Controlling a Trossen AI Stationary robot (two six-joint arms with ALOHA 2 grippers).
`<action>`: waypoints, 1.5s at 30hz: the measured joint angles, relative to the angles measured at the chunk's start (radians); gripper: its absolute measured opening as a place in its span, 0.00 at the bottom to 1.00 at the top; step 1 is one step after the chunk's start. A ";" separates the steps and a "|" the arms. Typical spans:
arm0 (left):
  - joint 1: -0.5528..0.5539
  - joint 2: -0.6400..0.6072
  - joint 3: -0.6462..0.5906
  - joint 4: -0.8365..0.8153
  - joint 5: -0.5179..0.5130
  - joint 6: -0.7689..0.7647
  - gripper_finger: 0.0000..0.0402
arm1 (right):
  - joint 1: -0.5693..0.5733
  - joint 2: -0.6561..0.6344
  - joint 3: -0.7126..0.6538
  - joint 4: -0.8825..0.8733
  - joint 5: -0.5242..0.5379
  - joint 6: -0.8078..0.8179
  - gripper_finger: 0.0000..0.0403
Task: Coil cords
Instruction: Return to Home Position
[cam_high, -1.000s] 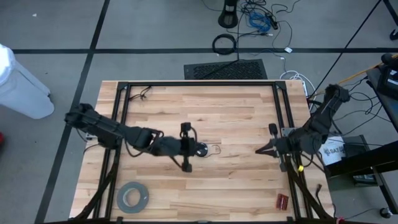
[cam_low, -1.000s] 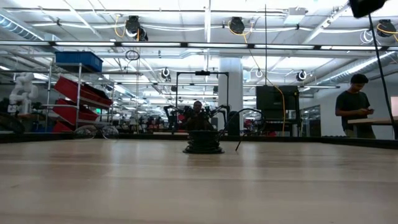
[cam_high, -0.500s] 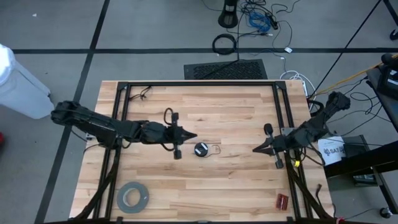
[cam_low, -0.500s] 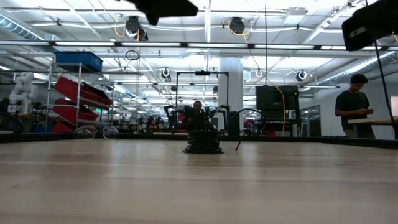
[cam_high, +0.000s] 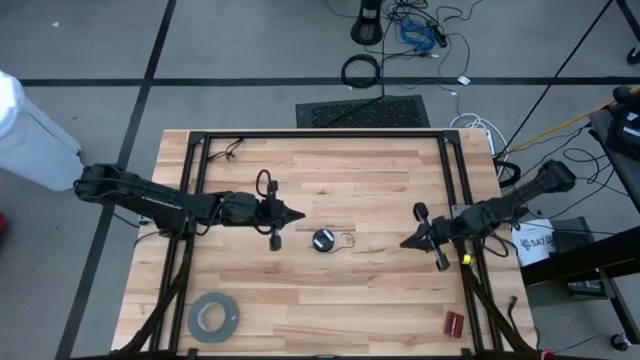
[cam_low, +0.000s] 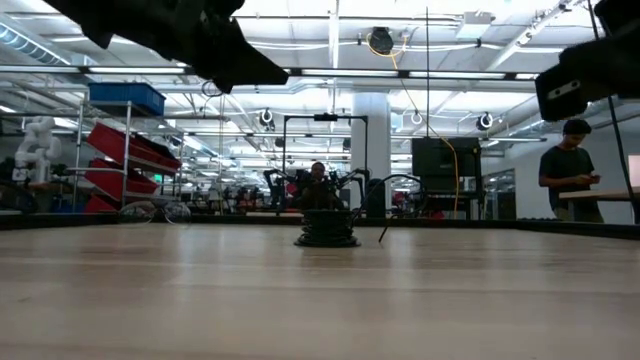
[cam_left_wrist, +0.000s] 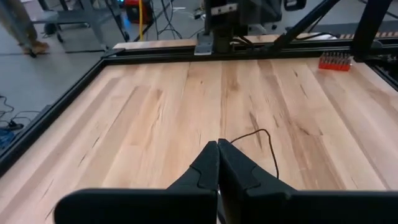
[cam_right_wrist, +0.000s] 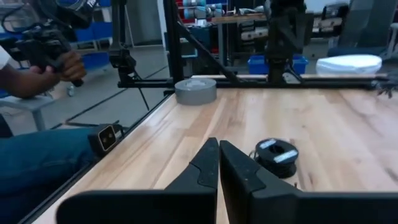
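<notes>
The cord is a small round black disc (cam_high: 323, 240) lying flat near the middle of the table, with a thin dark wire loop (cam_high: 345, 240) beside it. The disc also shows in the low view (cam_low: 327, 228) and the right wrist view (cam_right_wrist: 275, 154). The left wrist view shows only the wire loop (cam_left_wrist: 264, 140). My left gripper (cam_high: 303, 216) is shut, hanging above the table just left of the disc. My right gripper (cam_high: 402, 243) is shut too, right of the disc and pointing toward it. Neither gripper touches anything.
A grey tape roll (cam_high: 214, 316) lies near the front left corner. A small red holder (cam_high: 455, 324) sits at the front right. Black frame rails (cam_high: 320, 134) border the table. One person sits beside the table (cam_right_wrist: 37, 155); another stands far off (cam_low: 570, 165).
My left gripper has drawn back from above the disc toward the table's left edge and has sunk. My right gripper has also sunk, staying right of the disc. Both stay shut. The disc and its wire have not moved.
</notes>
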 joint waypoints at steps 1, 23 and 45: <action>0.001 0.000 -0.006 0.005 0.002 0.001 0.01 | -0.012 0.000 -0.017 0.016 -0.012 0.008 0.00; 0.052 -0.254 -0.351 0.230 0.077 -0.053 0.01 | -0.087 0.006 -0.027 -0.008 -0.111 0.066 0.00; 0.052 -0.623 -0.574 0.222 0.121 -0.078 0.01 | -0.089 -0.006 -0.027 -0.001 -0.100 0.039 0.00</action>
